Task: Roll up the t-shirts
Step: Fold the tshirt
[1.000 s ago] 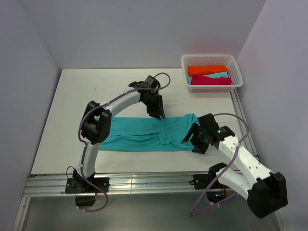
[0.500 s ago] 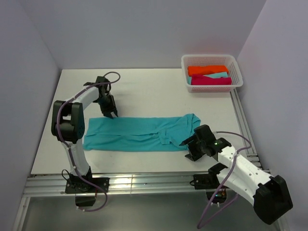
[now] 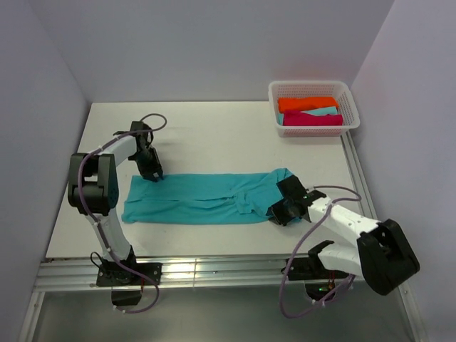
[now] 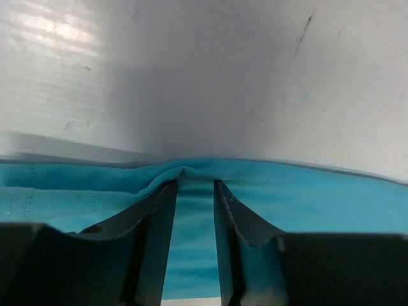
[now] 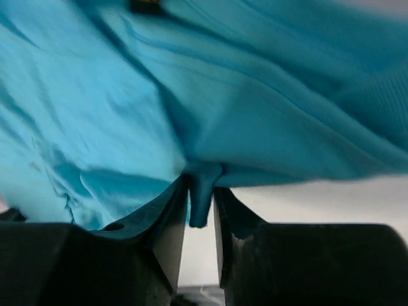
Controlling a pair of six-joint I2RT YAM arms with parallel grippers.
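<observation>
Fingers around edge folds of turquoise t-shirt

Spread t-shirt lies flat on table, long axis left-right, toward the near side. Left gripper sits at the shirt's rear-left corner, with a ridge of the rear edge between its fingers. Right gripper is at the shirt's near-right end with a fold of cloth between its fingers. Basket sits behind and right of the shirt, well apart from it. Inside are three folded t-shirts, side by side front to back. Left arm base is in front of the shirt's left end; right arm base is in front of and right of its right end.
</observation>
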